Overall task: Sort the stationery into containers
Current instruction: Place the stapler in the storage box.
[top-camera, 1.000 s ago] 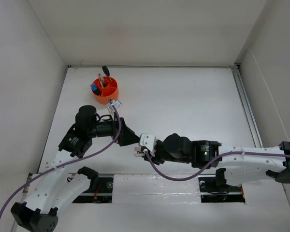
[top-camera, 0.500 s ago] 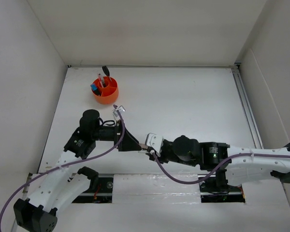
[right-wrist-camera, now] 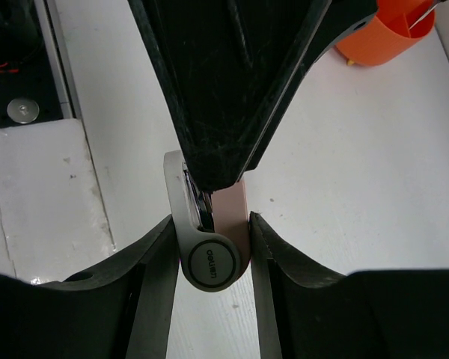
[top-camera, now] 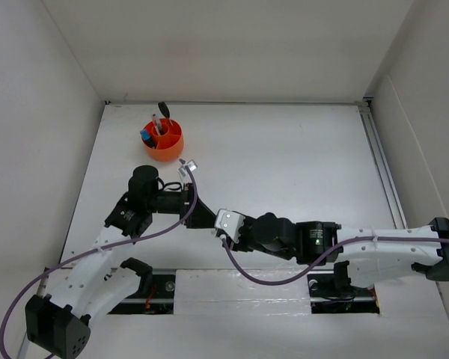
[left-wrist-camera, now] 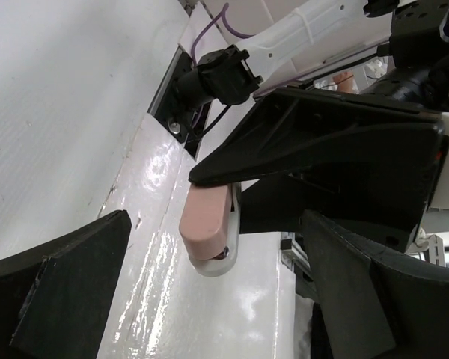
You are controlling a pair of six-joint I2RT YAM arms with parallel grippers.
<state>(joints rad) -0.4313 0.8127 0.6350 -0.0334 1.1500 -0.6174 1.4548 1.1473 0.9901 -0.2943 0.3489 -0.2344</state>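
The small beige-silver stapler (right-wrist-camera: 209, 262) sits clamped between my right gripper's (right-wrist-camera: 212, 224) two fingers, above the table's near edge. In the left wrist view the stapler (left-wrist-camera: 208, 224) pokes out from under the right gripper's black body. My left gripper (left-wrist-camera: 217, 250) is open, with its fingers spread wide on either side of the stapler. From above, the left gripper (top-camera: 200, 217) and right gripper (top-camera: 218, 224) meet tip to tip. The orange tub (top-camera: 168, 149) stands at the far left and holds pens, a blue-capped highlighter (top-camera: 144, 135) and black-handled scissors (top-camera: 163, 109).
White walls close in the table on the left, back and right. A metal rail (top-camera: 382, 164) runs along the right side. The arm mounts and purple cables (top-camera: 172, 224) lie at the near edge. The tub's side also shows in the right wrist view (right-wrist-camera: 382, 37).
The right gripper has carried the stapler a little left and further from the near edge. The left gripper has barely moved, its fingers now on either side of the stapler.
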